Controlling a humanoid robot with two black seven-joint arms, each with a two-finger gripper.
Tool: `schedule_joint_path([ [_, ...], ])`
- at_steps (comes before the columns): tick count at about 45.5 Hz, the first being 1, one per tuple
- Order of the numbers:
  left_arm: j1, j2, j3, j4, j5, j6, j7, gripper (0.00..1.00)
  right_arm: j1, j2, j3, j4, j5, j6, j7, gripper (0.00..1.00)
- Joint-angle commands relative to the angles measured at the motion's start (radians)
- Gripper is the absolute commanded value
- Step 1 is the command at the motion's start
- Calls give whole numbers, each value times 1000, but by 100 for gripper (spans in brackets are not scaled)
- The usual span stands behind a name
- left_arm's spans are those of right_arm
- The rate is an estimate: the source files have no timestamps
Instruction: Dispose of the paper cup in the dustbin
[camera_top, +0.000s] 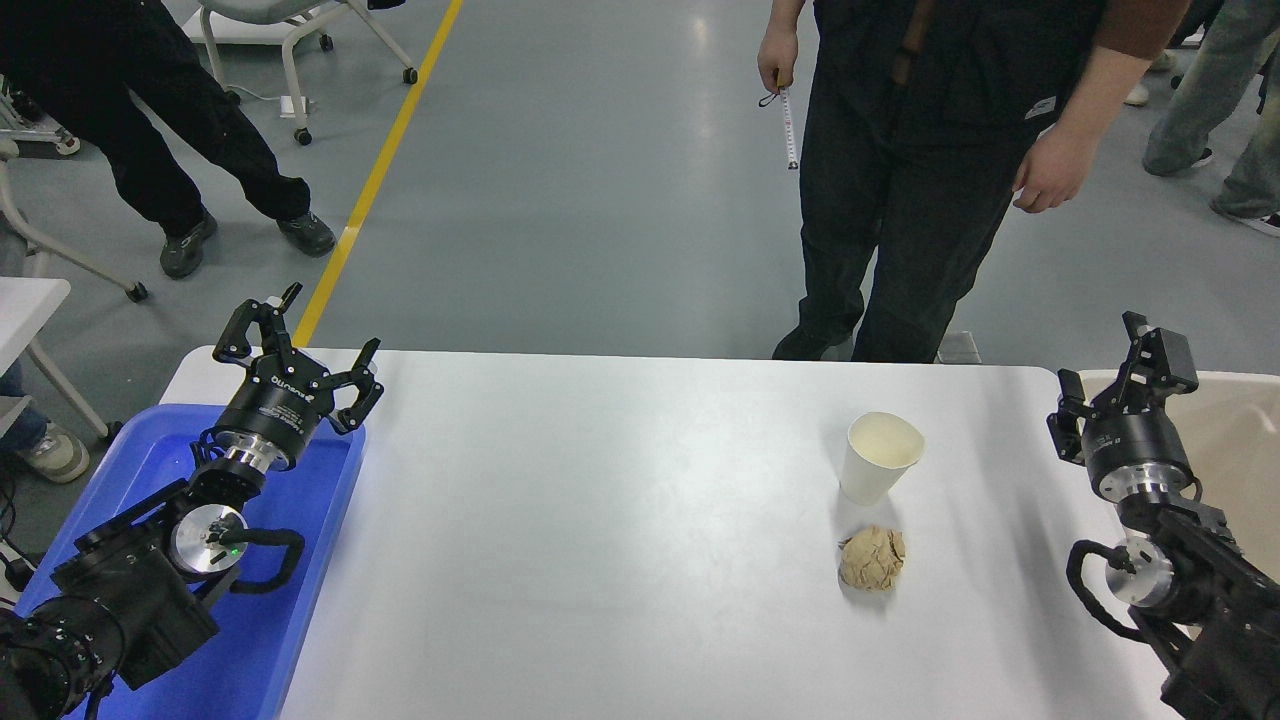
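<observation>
The paper cup (880, 458) stands upright on the white table (600, 520), right of the middle, its cream inside showing. The beige dustbin (1235, 425) sits just beyond the table's right edge, partly hidden behind my right arm. My right gripper (1108, 385) is open and empty. It hovers over the table's right edge, about a hand's width right of the cup and apart from it. My left gripper (308, 345) is open and empty, parked at the lower left over the blue tray.
A crumpled tan paper ball (872, 558) lies just in front of the cup. A bright blue shallow tray (290, 620) sits under my left arm. A person (930, 150) holding a tape measure stands at the table's far side.
</observation>
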Motion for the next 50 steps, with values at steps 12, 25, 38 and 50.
schedule_joint_path([
  [12, 0, 0, 0, 1, -1, -1, 0, 100, 20, -15, 8, -1, 0, 1, 4, 99],
  [25, 0, 0, 0, -1, 1, 0, 0, 100, 18, -18, -1, -1, 2, 3, 4, 99],
  [38, 0, 0, 0, -1, -1, 0, 0, 100, 18, -36, -7, 0, 0, 1, 4, 99],
  [50, 0, 0, 0, 1, 1, -1, 0, 100, 83, -120, -196, 3, 0, 0, 4, 99],
])
